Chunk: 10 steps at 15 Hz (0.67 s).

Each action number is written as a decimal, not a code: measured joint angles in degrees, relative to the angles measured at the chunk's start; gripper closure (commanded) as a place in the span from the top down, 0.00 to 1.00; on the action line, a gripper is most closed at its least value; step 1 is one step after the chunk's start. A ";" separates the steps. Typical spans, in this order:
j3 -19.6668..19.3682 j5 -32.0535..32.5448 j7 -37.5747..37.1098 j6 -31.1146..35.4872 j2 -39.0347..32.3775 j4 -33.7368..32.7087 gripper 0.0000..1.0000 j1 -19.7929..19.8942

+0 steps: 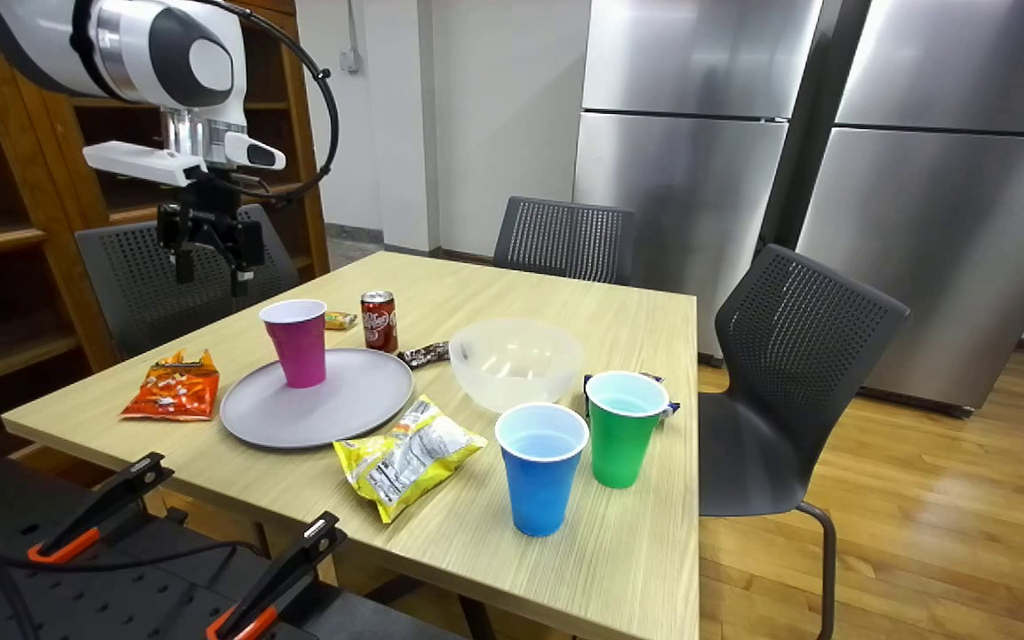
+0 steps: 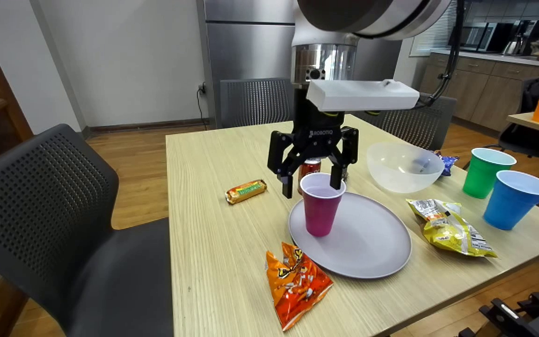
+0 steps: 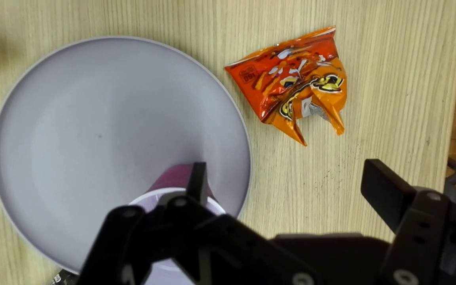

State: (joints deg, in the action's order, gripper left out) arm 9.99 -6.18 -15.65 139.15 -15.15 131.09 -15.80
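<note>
The black, two-fingered end effector (image 3: 286,180), spread and empty, could topple the magenta, tapered plastic cup (image 2: 319,216) by descending off-centre.

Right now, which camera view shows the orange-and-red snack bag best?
The wrist view: it shows the orange-and-red snack bag whole, large and from above, not covered by the open gripper. Both exterior views show it too, beside the grey plate, but smaller and at a slant.

Both exterior views slanting down, sharing table (image 1: 476,289); wrist view overhead, near plate (image 3: 101,118)
</note>
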 measured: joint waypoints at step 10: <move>1.22 -3.00 -3.64 9.27 -1.25 4.07 1.00 -0.94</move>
State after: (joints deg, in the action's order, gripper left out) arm 11.22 -9.18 -19.29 148.42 -16.40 135.16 -16.74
